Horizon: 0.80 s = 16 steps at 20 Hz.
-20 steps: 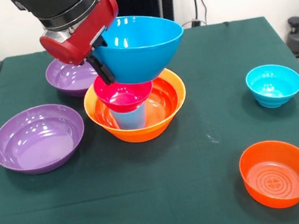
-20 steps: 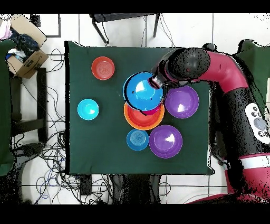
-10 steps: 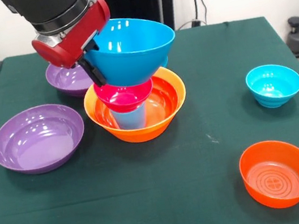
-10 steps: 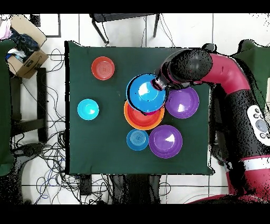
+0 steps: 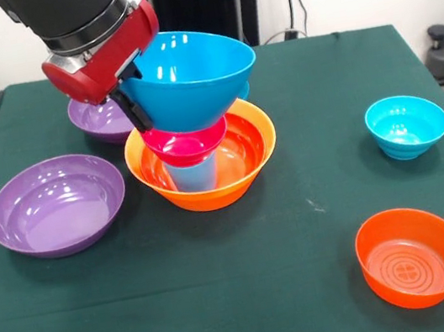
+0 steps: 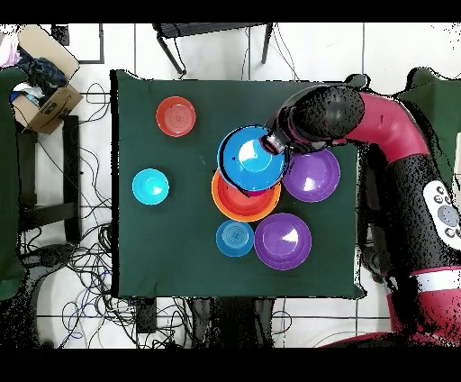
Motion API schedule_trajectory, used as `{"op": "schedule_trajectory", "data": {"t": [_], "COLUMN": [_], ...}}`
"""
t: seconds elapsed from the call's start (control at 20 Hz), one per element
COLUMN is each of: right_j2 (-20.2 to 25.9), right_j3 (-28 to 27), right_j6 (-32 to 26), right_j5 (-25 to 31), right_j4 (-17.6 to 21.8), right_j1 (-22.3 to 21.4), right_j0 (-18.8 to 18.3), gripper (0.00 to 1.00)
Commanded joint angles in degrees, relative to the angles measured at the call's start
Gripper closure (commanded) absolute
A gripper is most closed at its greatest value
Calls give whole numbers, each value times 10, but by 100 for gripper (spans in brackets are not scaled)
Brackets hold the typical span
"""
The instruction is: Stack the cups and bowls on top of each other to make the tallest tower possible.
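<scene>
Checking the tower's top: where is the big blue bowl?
In the front view, the blue bowl is tilted above the magenta bowl, held at its left rim by the gripper.

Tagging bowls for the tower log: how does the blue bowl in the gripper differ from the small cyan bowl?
The blue bowl is larger and deeper blue; the small cyan bowl is paler. The blue one is held tilted by the gripper above the magenta bowl; the cyan one sits upright, alone on the table. Both are glossy, round and empty.

A green-clothed table [image 5: 252, 297]; a cardboard box [image 6: 40, 86] beside it.
</scene>
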State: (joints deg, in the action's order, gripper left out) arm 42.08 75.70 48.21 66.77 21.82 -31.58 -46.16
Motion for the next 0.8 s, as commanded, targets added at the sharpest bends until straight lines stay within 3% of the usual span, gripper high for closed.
{"op": "schedule_trajectory", "data": {"t": [0.05,0.8], "right_j2": [-38,-49], "right_j3": [31,43], "right_j6": [24,27], "right_j5": [-35,-50], "right_j4": [32,40], "right_j1": [0,3], "right_j0": [9,11], "gripper": [100,100]}}
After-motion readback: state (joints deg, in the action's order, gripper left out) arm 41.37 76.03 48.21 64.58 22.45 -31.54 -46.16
